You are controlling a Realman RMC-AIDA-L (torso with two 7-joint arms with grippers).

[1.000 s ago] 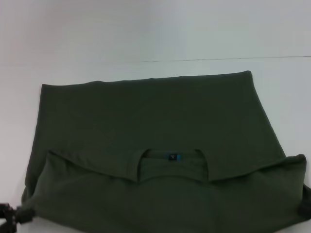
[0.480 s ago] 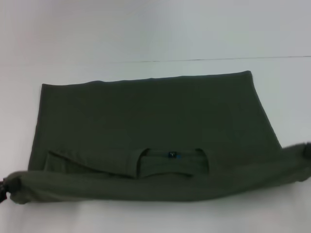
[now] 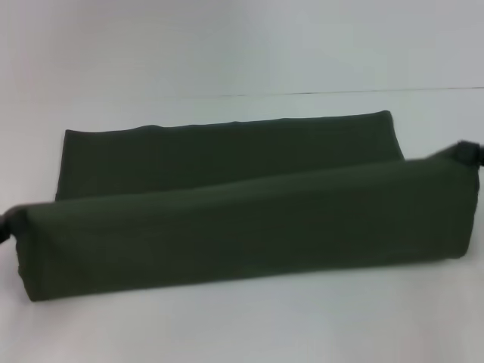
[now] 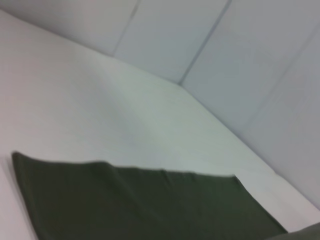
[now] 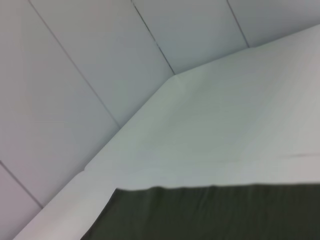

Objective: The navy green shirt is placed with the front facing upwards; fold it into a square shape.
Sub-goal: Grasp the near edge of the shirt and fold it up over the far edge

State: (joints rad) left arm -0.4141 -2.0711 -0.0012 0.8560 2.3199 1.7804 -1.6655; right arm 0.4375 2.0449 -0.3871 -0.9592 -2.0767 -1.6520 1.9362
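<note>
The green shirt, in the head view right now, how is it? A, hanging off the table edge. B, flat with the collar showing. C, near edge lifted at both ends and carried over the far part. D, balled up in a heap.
C: the shirt has its near edge raised, held at its ends by the left gripper and right gripper, hiding the collar.

Open table on the far side, cloth band across the near side

The raised fold of the shirt (image 3: 242, 227) spans left to right, blocking the near middle; the white table (image 3: 242, 60) beyond its far edge, and the strip nearest the robot, lie bare.
</note>
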